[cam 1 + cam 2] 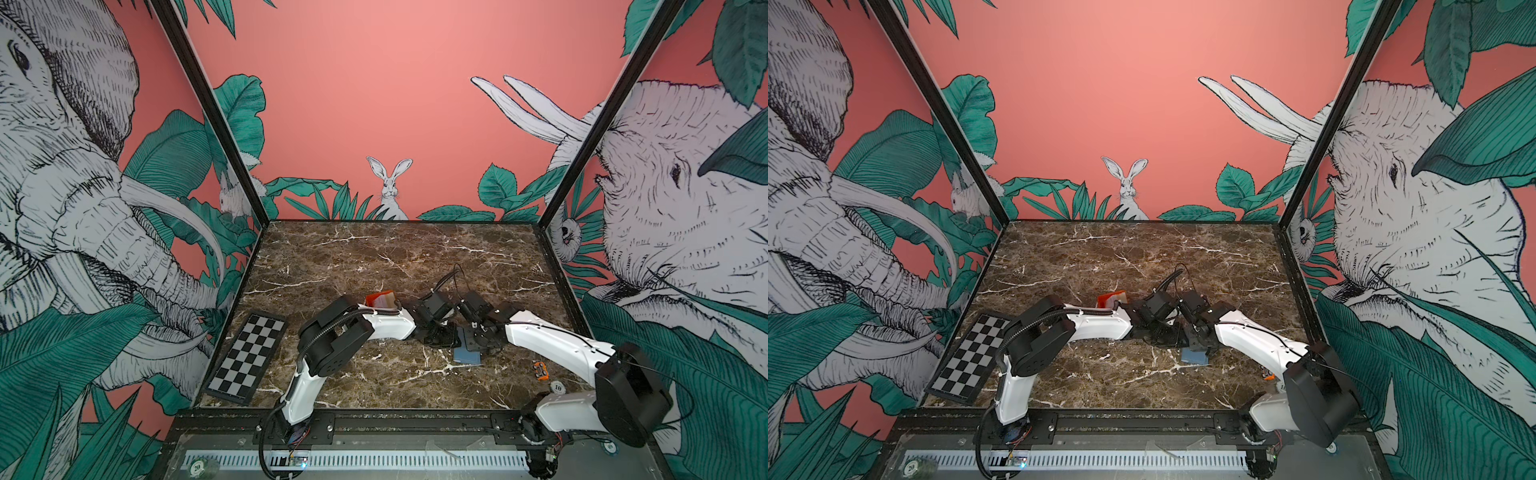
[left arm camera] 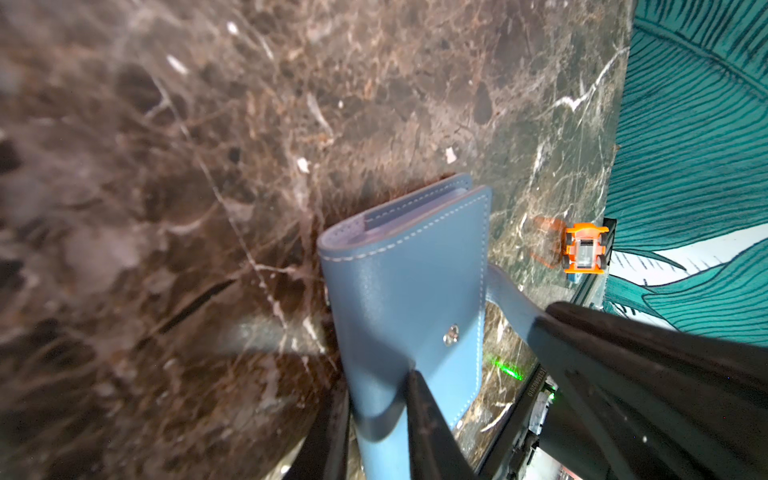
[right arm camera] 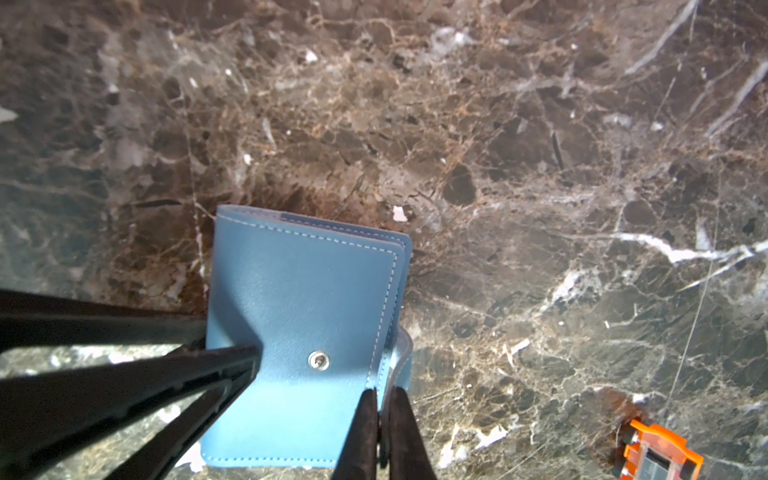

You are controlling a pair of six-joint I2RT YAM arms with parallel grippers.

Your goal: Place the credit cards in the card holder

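Observation:
The slate-blue card holder point(image 1: 467, 356) point(image 1: 1194, 357) lies folded near the table's middle, its snap stud point(image 3: 318, 360) bare and its tab pulled off to the side. My left gripper point(image 2: 380, 415) is shut on the holder's edge, one finger on each side of the cover. My right gripper point(image 3: 382, 419) is shut on the thin blue snap tab point(image 2: 505, 291) at the opposite edge. The credit cards point(image 1: 384, 300) point(image 1: 1116, 298), cream and tan, stand in a small orange tray behind my left forearm, partly hidden.
A checkerboard panel point(image 1: 249, 357) lies at the left edge of the marble table point(image 1: 374, 257). Near the right wall sit an orange toy car point(image 1: 540, 370) point(image 3: 656, 453) and a round chip point(image 1: 557, 388). Both forearms crowd the table's centre.

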